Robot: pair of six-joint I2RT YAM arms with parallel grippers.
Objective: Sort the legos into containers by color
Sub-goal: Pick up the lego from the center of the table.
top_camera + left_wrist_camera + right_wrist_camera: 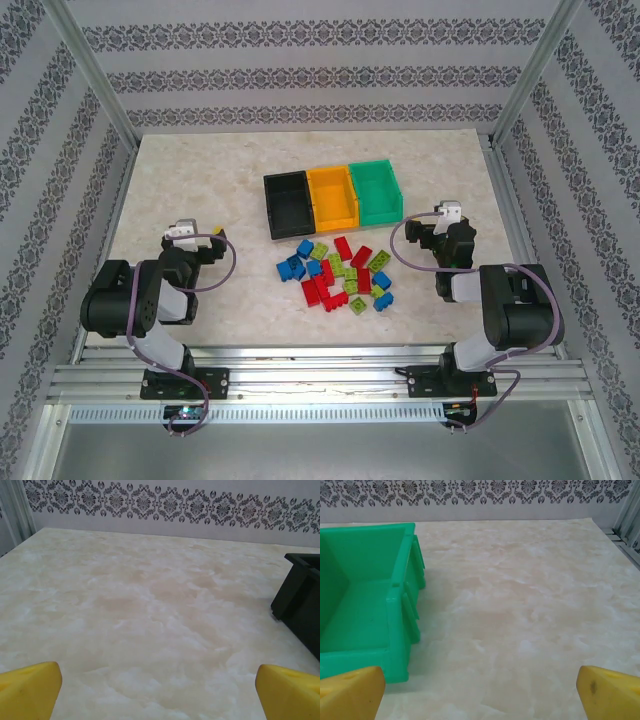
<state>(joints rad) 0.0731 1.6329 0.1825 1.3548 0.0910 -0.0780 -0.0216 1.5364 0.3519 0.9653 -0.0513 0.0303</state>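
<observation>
The legos (340,272), a loose pile of blue, red and lime green bricks, lie on the table's near middle. Just behind them three containers stand side by side: a black bin (287,203), an orange-yellow bin (333,196) and a green bin (376,190). I see nothing inside any of them. My left gripper (195,236) hovers left of the pile, open, its yellow fingertips (30,690) wide apart over bare table, with the black bin (300,600) at its right. My right gripper (437,225) is open right of the pile, and the green bin (365,600) is at its left.
The marble-patterned tabletop (200,180) is walled by patterned panels and metal posts (95,70) at the far corners. A metal rail (320,375) runs along the near edge by both arm bases. Bare table stretches left of the black bin and right of the green bin.
</observation>
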